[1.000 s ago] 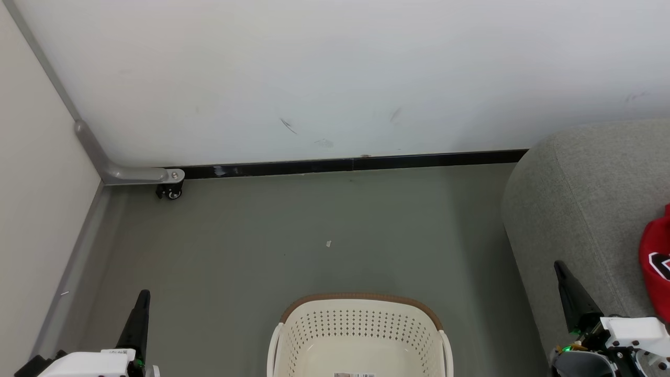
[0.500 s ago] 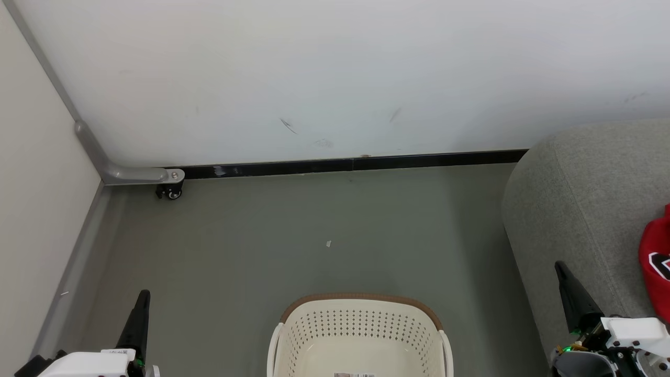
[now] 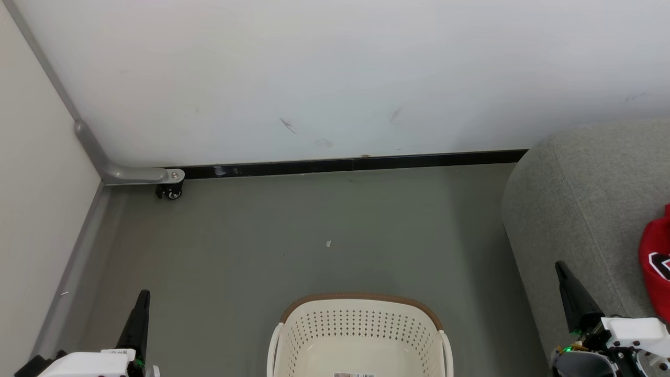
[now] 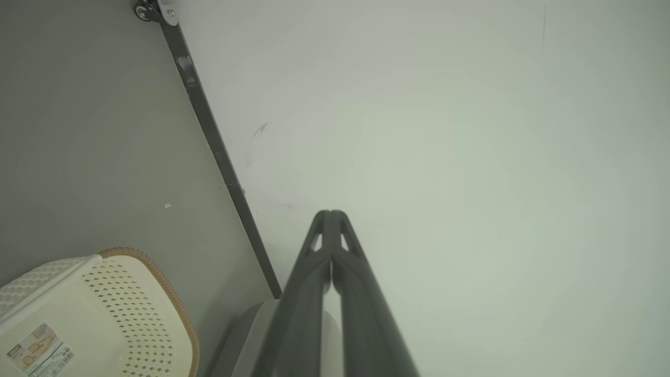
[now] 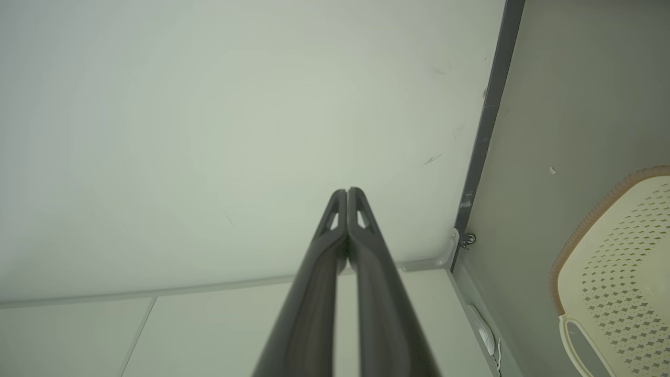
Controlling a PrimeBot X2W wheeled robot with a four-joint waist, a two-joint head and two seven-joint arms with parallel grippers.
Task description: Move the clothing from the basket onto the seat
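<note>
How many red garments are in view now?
1. The red garment lies on the grey sofa, cut by the head view's right edge. The basket holds none in its visible part; another may be out of frame.

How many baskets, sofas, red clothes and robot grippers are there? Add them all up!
Basket: 1
Sofa: 1
Red clothing: 1 piece in sight, on the sofa
Grippers: 2, the left gripper and the right gripper
Total: 5
</note>
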